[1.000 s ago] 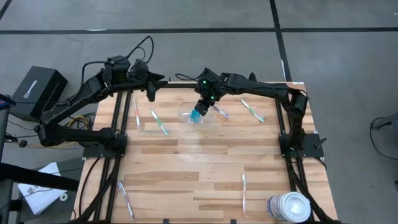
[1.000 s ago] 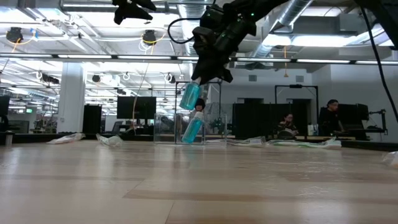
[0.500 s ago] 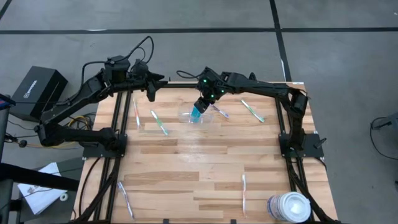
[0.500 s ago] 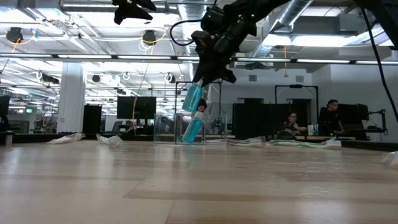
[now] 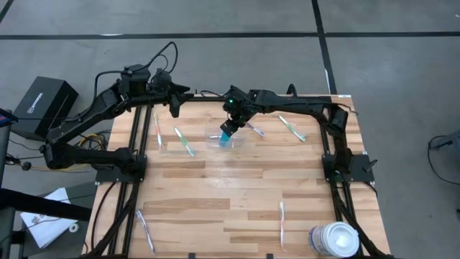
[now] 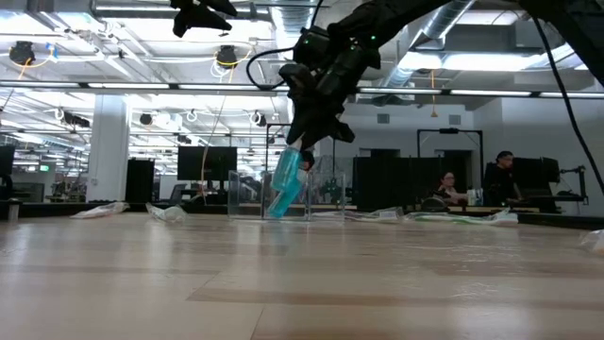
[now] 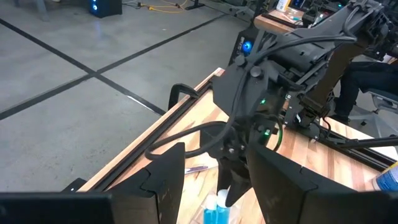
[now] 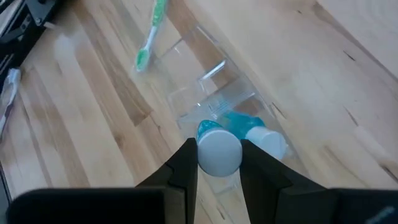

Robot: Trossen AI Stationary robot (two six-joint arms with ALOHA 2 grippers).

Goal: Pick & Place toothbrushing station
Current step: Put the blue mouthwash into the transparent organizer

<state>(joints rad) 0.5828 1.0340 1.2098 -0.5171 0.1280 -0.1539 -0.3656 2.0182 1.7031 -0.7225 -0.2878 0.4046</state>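
Note:
My right gripper (image 5: 231, 121) is over the far middle of the table, shut on a teal bottle. The bottle's lower end reaches down into the small clear container (image 5: 215, 138). A second teal bottle with a white cap (image 8: 264, 140) lies slanted inside that container (image 8: 208, 93). Several thin toothbrushes lie flat on the wood, among them a green one (image 5: 185, 142) left of the container and another (image 5: 292, 128) to its right. My left gripper (image 5: 175, 109) hangs open, high at the far left, holding nothing. My right gripper pinches the bottle at its white cap end (image 8: 219, 151) between its two fingers (image 8: 185, 167). The fingers come from above, slanting down. The bottle hangs tilted below them with its lower end (image 6: 276, 208) inside the clear container; whether it touches the container's floor I cannot tell.
A large white round tub (image 5: 334, 239) stands at the near right corner. More toothbrushes lie near the front edge (image 5: 144, 229) (image 5: 282, 223) and at the far left (image 5: 158, 129). The middle of the table (image 5: 230, 194) is bare wood. People sit in the room behind.
My right gripper has come down toward the clear container and rolled a little, keeping hold of the bottle. The bottle was hanging above the container; now its lower end has sunk inside, next to the other bottle.

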